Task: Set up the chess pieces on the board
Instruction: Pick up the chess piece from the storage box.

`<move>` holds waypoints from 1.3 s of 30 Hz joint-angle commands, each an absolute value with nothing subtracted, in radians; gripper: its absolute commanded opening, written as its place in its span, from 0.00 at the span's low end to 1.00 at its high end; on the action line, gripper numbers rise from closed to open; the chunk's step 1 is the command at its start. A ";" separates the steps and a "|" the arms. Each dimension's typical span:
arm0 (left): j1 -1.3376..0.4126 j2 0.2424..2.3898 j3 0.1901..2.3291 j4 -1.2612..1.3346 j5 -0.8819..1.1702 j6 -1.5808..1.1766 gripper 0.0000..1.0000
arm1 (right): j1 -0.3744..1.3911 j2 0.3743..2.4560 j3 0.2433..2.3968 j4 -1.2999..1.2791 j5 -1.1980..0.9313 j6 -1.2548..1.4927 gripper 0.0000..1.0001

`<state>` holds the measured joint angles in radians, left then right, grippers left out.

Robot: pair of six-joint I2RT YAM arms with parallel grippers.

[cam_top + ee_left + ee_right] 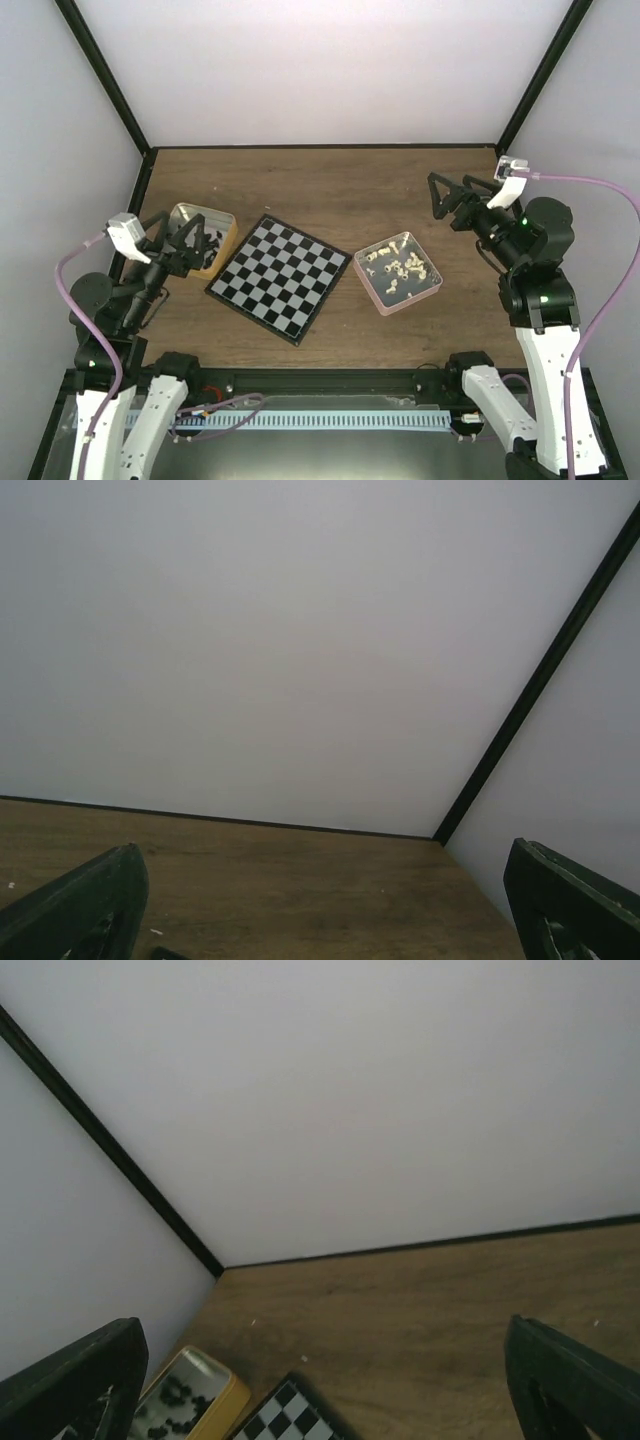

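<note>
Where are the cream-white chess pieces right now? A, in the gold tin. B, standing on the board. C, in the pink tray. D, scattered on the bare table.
C: the cream-white pieces lie heaped inside the pink tray, which sits to the right of the board in the top view.

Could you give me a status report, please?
Left pincer, right pincer open, empty. Board bare; white pieces in pink tray, black pieces in gold tin. Nothing blocking.

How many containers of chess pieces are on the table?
2: a gold tin of black pieces left of the board, and a pink tray of white pieces right of it.
</note>
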<state>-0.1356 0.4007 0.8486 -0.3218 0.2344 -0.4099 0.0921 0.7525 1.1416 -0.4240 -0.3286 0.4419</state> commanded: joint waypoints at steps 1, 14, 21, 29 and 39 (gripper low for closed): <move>-0.145 0.393 0.833 -0.317 0.268 -0.426 1.00 | 0.069 0.729 1.097 -0.460 -0.440 0.511 0.99; -0.148 0.535 0.741 -0.477 0.346 -0.599 1.00 | 0.057 0.786 0.961 -0.480 -0.549 0.584 0.98; -0.149 0.631 0.610 -0.248 0.667 -0.598 1.00 | 0.056 0.952 0.919 -0.468 -0.553 0.531 0.83; -0.149 0.656 0.647 -0.071 0.632 -0.549 1.00 | 0.156 1.207 0.924 -0.420 -0.369 0.512 0.70; -0.149 0.767 0.744 0.070 0.580 -0.459 1.00 | 0.285 1.323 0.833 -0.462 -0.078 0.547 0.43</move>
